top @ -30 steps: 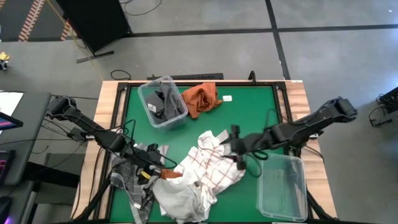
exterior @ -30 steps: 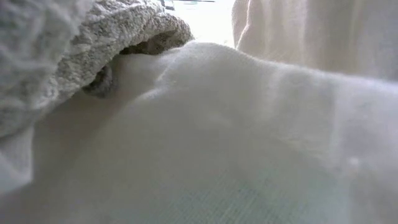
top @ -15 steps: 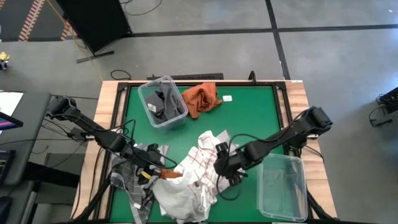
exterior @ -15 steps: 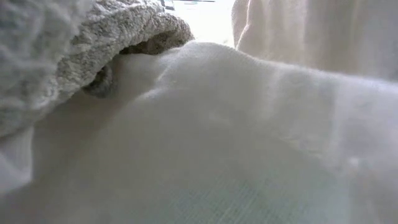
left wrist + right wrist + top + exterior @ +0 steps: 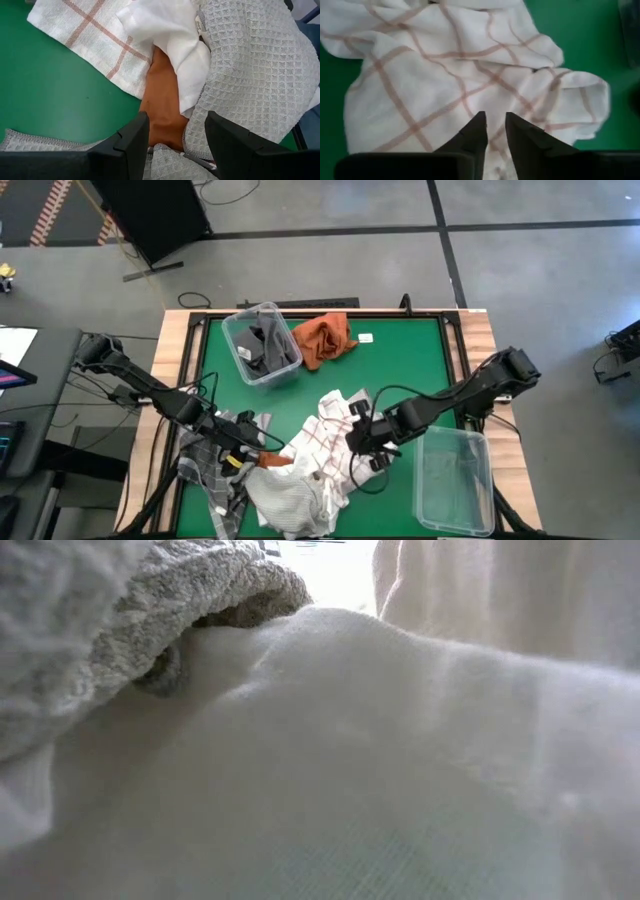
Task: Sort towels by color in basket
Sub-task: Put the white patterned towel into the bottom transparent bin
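From above, the right gripper (image 5: 358, 442) sits on the red-checked towel (image 5: 335, 442) at mid-table, beside an empty clear bin (image 5: 455, 480); the dark towel lies in another bin (image 5: 262, 345), the orange towel (image 5: 322, 338) next to it. The low view shows white cloth (image 5: 380, 760) and a grey textured towel; no writing is legible. Wrist views: the left gripper (image 5: 177, 135) stands wide over orange cloth (image 5: 162, 97); the right's jaws are narrow on the checked towel.

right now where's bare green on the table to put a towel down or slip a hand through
Bare green mat lies along the far right, between the rust-orange towel and the empty clear bin. A smaller patch sits mid-table, between the bin holding dark grey cloth and the red-grid towel. The near left is crowded: piled towels with both grippers on them.
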`<state>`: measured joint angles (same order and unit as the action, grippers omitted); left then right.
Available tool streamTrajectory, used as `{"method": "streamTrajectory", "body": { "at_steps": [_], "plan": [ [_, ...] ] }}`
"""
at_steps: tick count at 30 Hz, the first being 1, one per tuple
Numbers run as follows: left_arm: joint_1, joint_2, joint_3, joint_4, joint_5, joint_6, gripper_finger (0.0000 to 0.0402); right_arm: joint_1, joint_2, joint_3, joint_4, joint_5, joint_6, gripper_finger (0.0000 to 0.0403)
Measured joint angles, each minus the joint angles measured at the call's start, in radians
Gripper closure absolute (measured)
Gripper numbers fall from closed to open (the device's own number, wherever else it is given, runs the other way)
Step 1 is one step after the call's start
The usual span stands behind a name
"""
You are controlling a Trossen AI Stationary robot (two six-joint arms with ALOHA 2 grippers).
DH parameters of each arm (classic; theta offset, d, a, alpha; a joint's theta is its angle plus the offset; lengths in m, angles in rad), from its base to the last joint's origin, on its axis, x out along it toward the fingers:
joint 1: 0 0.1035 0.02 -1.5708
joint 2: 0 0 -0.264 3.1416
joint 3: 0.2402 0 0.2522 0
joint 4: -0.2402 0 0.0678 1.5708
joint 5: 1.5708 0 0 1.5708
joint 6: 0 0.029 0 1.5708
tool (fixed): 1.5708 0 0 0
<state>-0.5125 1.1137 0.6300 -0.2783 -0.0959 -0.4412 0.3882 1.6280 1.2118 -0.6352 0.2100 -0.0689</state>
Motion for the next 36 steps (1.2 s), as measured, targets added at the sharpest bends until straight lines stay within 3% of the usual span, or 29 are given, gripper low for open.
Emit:
{"method": "streamTrajectory", "body": {
  "at_steps": [3, 10, 12, 17, 22, 29, 36],
  "plan": [
    [0.000, 0.000, 0.000, 0.000, -0.003, 0.000, 0.0219, -0.012, -0.010, 0.000, -0.013, 0.003, 0.012, 0.0231],
    [0.000, 0.000, 0.000, -0.001, -0.003, 0.000, 0.0219, -0.031, 0.012, 0.000, -0.006, 0.027, 0.078, 0.0037],
    [0.000, 0.000, 0.000, -0.002, -0.003, 0.001, 0.0219, -0.031, 0.018, -0.001, -0.014, 0.024, 0.096, 0.0012],
    [0.000, 0.000, 0.000, -0.002, -0.003, 0.004, 0.0219, -0.003, 0.042, -0.001, 0.067, -0.064, 0.085, 0.0035],
    [0.000, 0.000, 0.000, -0.003, -0.003, 0.005, 0.0219, 0.034, 0.073, 0.002, 0.167, -0.132, 0.072, 0.0028],
    [0.000, 0.000, 0.000, 0.000, -0.003, 0.005, 0.0219, 0.020, 0.209, 0.001, 0.113, -0.136, 0.084, 0.0005],
    [0.000, 0.000, 0.000, -0.001, -0.003, 0.003, 0.0219, -0.024, 0.342, 0.007, 0.099, -0.144, 0.032, 0.0009]
  ]
}}
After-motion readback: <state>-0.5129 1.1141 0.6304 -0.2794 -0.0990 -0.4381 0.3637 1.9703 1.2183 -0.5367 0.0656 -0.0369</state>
